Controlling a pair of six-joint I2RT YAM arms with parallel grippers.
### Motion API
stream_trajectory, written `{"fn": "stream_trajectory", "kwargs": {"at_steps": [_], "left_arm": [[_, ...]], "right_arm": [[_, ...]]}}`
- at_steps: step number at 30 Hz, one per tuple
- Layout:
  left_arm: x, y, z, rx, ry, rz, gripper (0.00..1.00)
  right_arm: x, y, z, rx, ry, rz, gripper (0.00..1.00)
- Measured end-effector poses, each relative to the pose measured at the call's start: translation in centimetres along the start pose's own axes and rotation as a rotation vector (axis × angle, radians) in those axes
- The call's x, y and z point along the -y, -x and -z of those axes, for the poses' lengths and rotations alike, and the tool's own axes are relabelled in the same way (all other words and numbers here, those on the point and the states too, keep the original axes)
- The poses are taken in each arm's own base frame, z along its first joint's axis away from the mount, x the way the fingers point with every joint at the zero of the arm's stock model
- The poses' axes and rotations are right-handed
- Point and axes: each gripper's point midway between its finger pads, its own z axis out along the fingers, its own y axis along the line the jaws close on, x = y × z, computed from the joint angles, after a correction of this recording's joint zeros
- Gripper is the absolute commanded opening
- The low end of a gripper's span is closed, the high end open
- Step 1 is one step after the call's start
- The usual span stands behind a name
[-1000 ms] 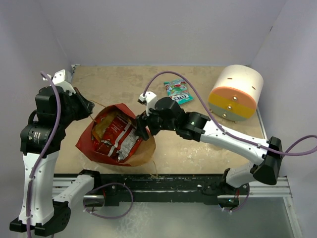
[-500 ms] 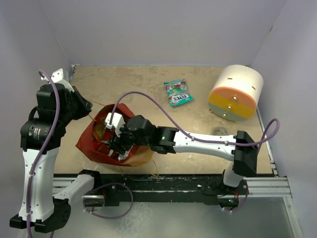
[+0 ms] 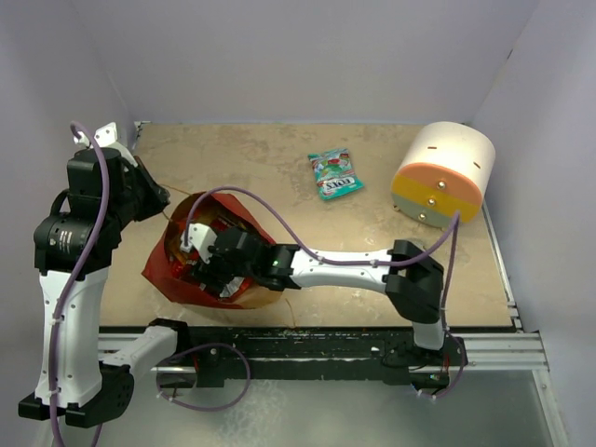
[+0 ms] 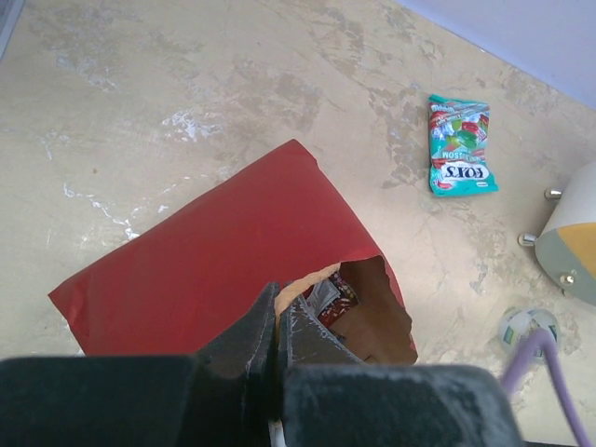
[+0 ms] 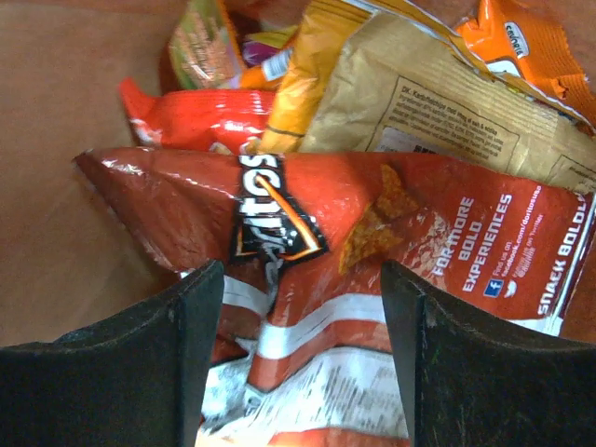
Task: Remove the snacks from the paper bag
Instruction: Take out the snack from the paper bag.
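The left gripper, jaws pressed together on the handle, holds the red paper bag open. Inside it the right gripper, jaws spread, hovers over a red Doritos packet. The likely next move is to descend, pinch and lift. A teal Fox's candy pack lies out on the table.

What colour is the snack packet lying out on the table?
The packet is teal-green with red-and-white print, clearest in the left wrist view.
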Motion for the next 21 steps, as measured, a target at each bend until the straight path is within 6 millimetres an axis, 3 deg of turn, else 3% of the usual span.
{"fn": "stream_trajectory", "kwargs": {"at_steps": [2,3,5,6,14,21], "left_arm": [[0.0,0.0,0.0,-0.002,0.002,-0.001,0.00],[-0.1,0.0,0.1,-0.003,0.002,-0.002,0.00],[0.0,0.1,0.2,0.001,0.001,-0.005,0.00],[-0.1,0.2,0.4,0.004,0.002,-0.009,0.00],[-0.9,0.2,0.6,0.007,0.041,-0.040,0.00],[-1.2,0.3,0.6,0.015,0.055,-0.044,0.00]], "right_arm": [[0.6,-0.7,-1.4,-0.019,-0.041,-0.002,0.66],[0.9,-0.8,-1.9,-0.024,-0.058,-0.001,0.60],[1.3,-1.0,-2.9,-0.034,-0.087,0.001,0.37],[1.4,-0.8,-3.2,-0.031,-0.094,0.000,0.33],[0.6,1.0,-2.8,0.009,-0.046,-0.003,0.00],[1.0,5.1,-0.1,0.094,-0.046,-0.029,0.00]]}}
